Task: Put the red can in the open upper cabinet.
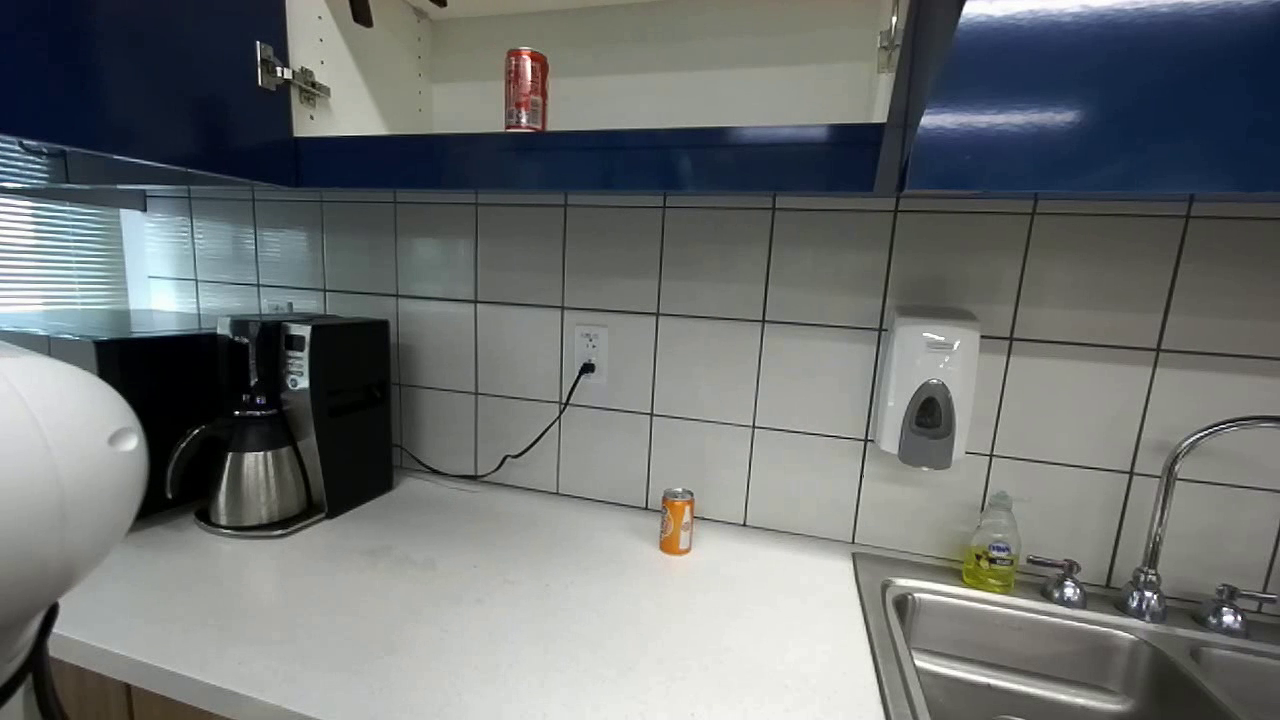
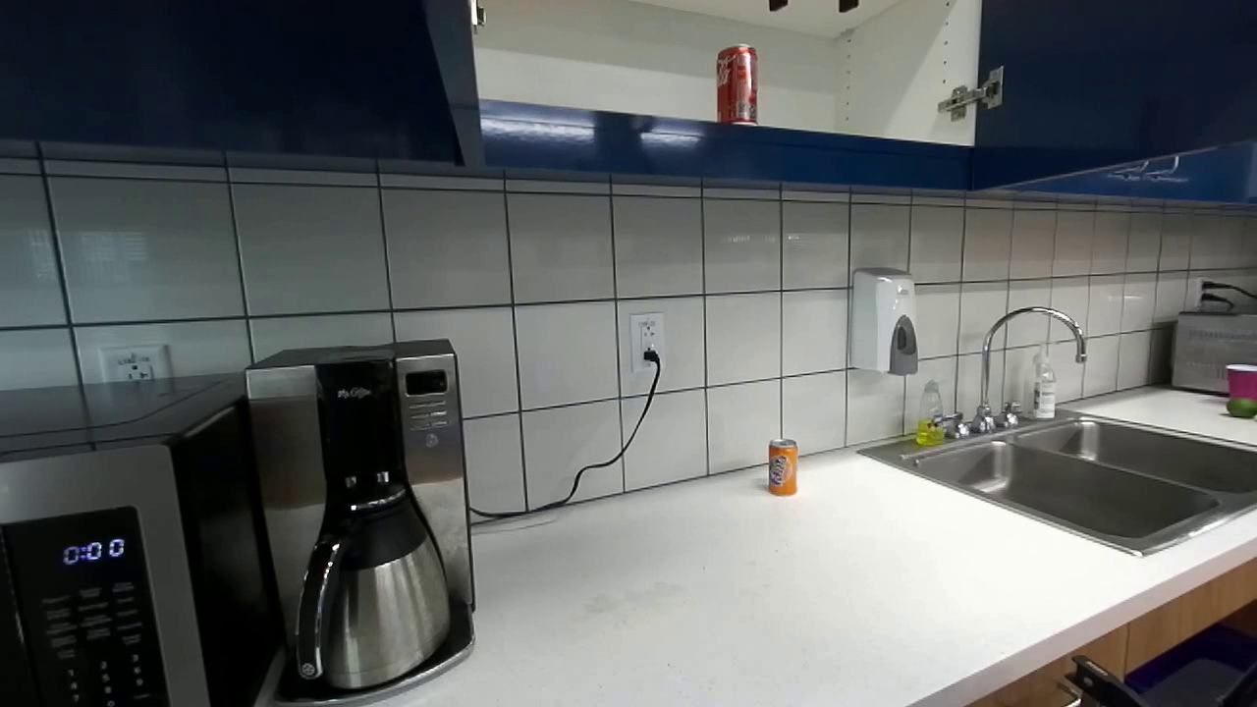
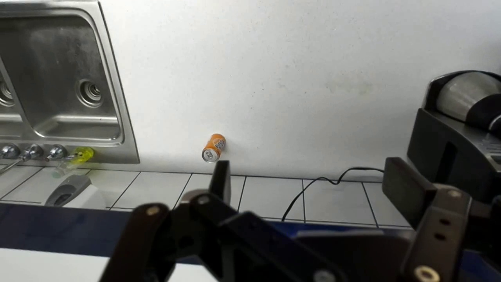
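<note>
Both exterior views: small red metal drink can point(image 1: 526, 90) seen standing in dark-blue-fronted, white-lined upper cabinet point(image 1: 680, 75)

Red can is seen upright on the cabinet floor, apart from both side walls; placement judged done. Black two-finger gripper point(image 3: 311, 182) is spread wide, nothing pinched in the wrist view; its dark fingertips point(image 2: 849, 5) are shown higher than the can's top in both exterior views.

Step in hand, by judgement: gripper to be backed away. Best done slowly, straight back from the cabinet, fingers spread, the can not brushed; room should be given to the swung-out glossy dark blue doors point(image 1: 150, 80) before any sideways swing is made. Small orange cylindrical can point(image 1: 677, 521) on the white countertop point(image 1: 480, 600) below is not called for and should be left alone.

Hard to make out: red can is not found in the wrist view. Everything above the fingertips is cut off by the top edge in both exterior views, the cabinet's upper part included. Gap between can and cabinet front cannot be told, nor whether the fingertips are inside the cabinet mouth or in front of it.
</note>
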Available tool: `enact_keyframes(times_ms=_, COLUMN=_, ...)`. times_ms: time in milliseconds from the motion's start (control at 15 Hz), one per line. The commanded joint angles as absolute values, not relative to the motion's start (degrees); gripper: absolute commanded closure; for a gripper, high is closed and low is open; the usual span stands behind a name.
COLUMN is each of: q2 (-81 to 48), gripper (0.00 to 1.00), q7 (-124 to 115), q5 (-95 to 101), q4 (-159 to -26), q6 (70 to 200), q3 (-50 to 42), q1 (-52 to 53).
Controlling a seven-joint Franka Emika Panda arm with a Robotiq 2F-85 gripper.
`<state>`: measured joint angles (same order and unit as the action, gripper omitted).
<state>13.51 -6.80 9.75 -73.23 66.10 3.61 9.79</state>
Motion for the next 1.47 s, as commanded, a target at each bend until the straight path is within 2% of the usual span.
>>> enact_keyframes(times_ms=0, q2=21.8, gripper=0.00, q7=-6.6, q5=8.2, q4=-87.5, q6=70.9, q3=2.3, q1=9.9)
enact_keyframes(times_ms=733, q2=34.3, gripper=0.00, q7=-5.7, q5=7.4, q4=-114.4, q6=79.3, q3=3.5, q1=6.7)
enact_keyframes(times_ms=1400, q2=34.1, gripper=0.00, q7=-6.0, q5=7.6, q4=-115.6, q6=78.8, q3=4.0, q1=6.4)
